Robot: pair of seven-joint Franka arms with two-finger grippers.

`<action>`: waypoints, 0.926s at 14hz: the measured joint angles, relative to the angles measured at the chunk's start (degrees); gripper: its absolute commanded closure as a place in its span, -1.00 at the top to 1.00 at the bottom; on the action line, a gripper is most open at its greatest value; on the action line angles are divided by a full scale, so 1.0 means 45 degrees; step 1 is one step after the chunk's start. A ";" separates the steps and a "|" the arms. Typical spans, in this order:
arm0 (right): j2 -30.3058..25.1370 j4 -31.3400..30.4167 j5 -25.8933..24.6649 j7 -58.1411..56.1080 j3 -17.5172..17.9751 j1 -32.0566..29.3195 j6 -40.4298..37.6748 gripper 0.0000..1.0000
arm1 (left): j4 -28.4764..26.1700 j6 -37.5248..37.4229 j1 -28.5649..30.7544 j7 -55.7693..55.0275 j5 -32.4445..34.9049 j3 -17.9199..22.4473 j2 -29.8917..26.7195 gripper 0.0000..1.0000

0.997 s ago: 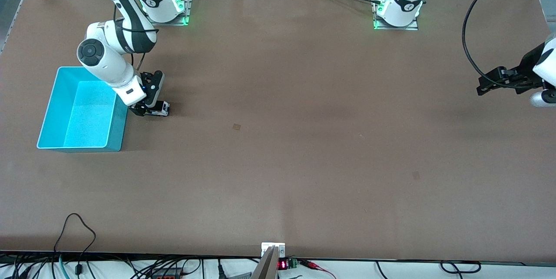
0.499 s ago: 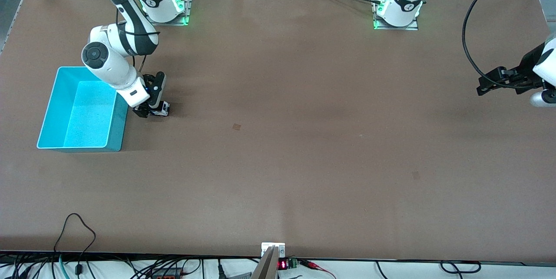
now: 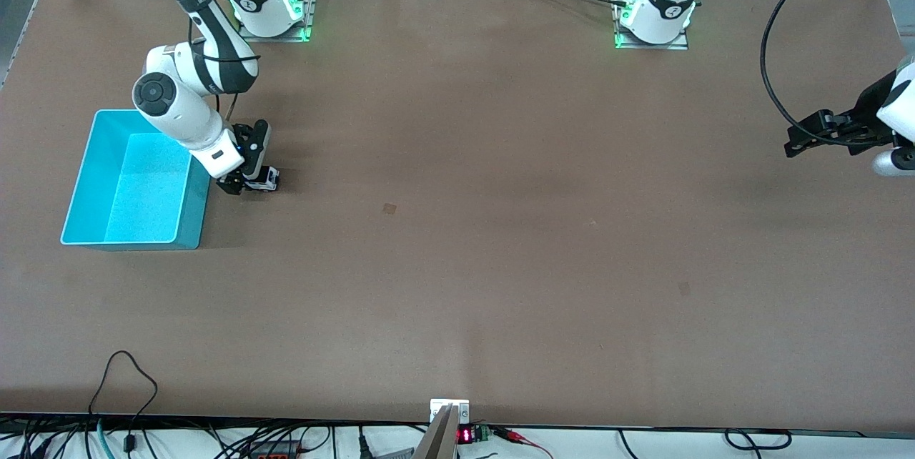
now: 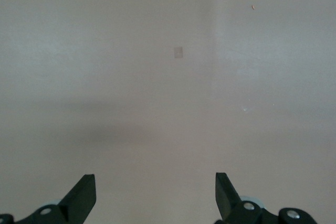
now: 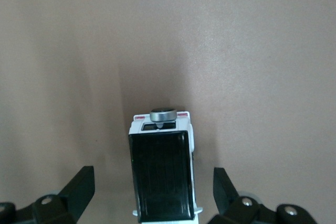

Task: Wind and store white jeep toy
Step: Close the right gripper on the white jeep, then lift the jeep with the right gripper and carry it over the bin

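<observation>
A big brown desk (image 3: 500, 244) holds everything. Its top is flat and plain, with a few small darker marks on it. A turquoise bin (image 3: 193, 212) sits on the desk toward the right arm's end. It is open at the top. Just beside the bin, on the side toward the middle of the desk, stands the white jeep toy (image 3: 263, 180). The jeep is on its wheels on the desk. It is small, much smaller than the bin. Its roof is black and a little round gray piece sits at one end. The bases of the two arms stand on the desk along the edge farthest from the front camera
</observation>
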 measured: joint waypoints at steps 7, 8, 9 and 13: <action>0.0665 0.0001 -0.0316 -0.0019 0.0000 -0.0123 0.0685 0.57 | -0.0021 0.0049 0.0000 -0.0001 -0.0416 -0.0001 0.0000 1.00; 0.0724 0.0001 -0.0465 -0.0019 -0.0001 -0.0130 0.0788 0.13 | -0.0023 0.0050 0.0000 -0.0001 -0.0416 -0.0001 0.0000 1.00; 0.0768 0.0001 -0.0527 -0.0019 0.0000 -0.0143 0.0856 -0.19 | -0.0025 0.0050 0.0000 -0.0001 -0.0416 -0.0001 0.0000 1.00; 0.0827 0.0024 -0.0597 -0.0024 0.0000 -0.0286 0.0940 -1.00 | -0.0052 0.0101 0.0000 -0.0001 -0.0416 -0.0001 0.0003 1.00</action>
